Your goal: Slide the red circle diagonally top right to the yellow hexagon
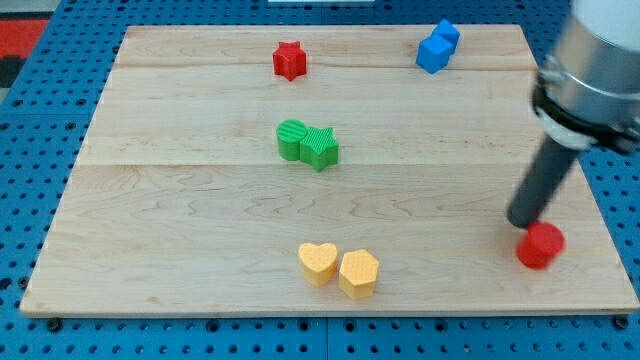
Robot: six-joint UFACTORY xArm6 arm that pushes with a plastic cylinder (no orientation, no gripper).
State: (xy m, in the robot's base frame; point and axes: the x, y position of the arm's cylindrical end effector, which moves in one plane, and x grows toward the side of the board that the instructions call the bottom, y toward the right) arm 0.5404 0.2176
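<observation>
Blue pegboard surrounds a pale wooden bench [200, 200]. Camera view: my tip [522, 222] touches the red circle [540, 245] at the view's lower right; the rod carries no claw. Well apart, at the view's bottom centre, the yellow hexagon [358, 273] touches a yellow heart [318, 263]. Two green blocks [307, 143] sit centrally; a red star [289, 60] and two blue blocks [438, 46] lie near the top.

Bare board is stretching leftward from the red circle [540, 245] toward the yellow hexagon [358, 273]; my tip [522, 222] is crowding the circle's far-left side, the yellow heart [318, 263] flanking the hexagon's left
</observation>
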